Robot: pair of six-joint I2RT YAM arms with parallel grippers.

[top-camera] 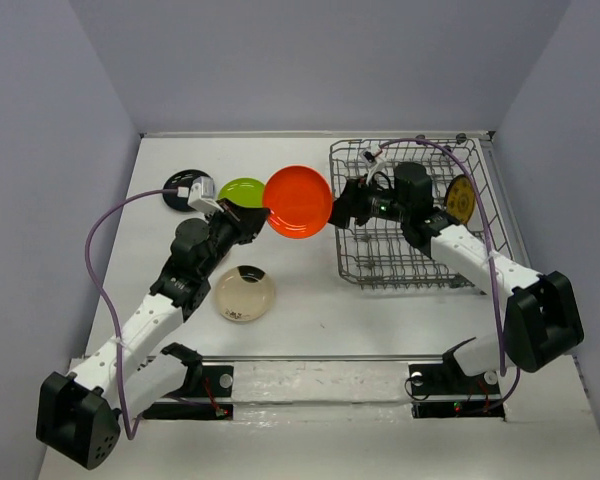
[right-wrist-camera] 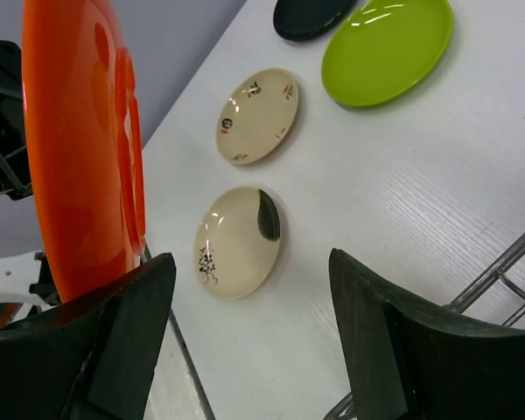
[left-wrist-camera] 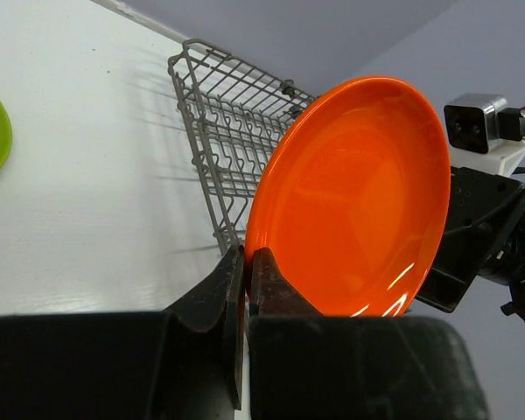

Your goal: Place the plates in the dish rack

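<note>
The left gripper clamps the orange plate roughly flat (by its rim) at 9 o'clock of the dish rack; the right gripper gapes at the plate's 3 o'clock.

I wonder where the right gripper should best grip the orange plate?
Probably the thin rim on its rack-facing side, approaching from the dish rack with the right gripper astride the edge: the orange plate hangs edge-on to it, and the left gripper pinches the opposite rim.

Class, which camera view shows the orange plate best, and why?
Left wrist: the orange plate appears large, face on, rim pinched by the left gripper. The top view shows it small between the arms; the right wrist sees it nearly edge-on.
</note>
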